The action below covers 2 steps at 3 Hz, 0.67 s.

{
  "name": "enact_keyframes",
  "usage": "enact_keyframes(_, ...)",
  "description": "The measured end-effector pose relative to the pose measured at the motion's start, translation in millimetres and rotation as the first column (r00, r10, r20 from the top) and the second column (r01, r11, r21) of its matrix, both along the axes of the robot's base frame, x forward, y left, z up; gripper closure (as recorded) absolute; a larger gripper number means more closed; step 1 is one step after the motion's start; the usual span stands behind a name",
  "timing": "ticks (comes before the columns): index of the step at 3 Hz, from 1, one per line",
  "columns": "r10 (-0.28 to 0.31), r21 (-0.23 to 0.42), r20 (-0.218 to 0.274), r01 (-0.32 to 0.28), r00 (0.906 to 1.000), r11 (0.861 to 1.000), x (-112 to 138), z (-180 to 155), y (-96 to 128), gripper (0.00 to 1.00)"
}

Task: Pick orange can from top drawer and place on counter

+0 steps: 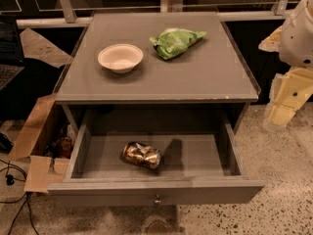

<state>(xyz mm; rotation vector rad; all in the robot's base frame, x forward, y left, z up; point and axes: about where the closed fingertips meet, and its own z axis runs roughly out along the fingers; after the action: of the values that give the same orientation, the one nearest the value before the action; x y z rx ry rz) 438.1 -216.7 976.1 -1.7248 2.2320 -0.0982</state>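
The orange can [142, 154] lies on its side, dented, on the floor of the open top drawer [156, 190], left of the drawer's middle. The drawer is pulled out towards me, with its small round knob [157, 199] at the front. The grey counter [195, 77] sits above it. My gripper [287, 98] hangs at the far right edge of the view, beside the cabinet's right side well above counter height. It is well away from the can and holds nothing that I can see.
A white bowl [120, 58] and a green snack bag [176, 41] sit on the counter's back half. Cardboard pieces [36, 131] and cables [10, 180] lie on the floor to the left. A laptop [9, 48] is at the far left.
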Motion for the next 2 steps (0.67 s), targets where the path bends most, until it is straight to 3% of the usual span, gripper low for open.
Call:
enact_keyframes(1,0.000,0.000,0.000,0.000,1.0000,1.000,0.0,0.0,0.0,0.00)
enact_keyframes(2,-0.040,0.082,0.020,0.038,0.9990,0.996,-0.1,-2.8,3.5,0.00)
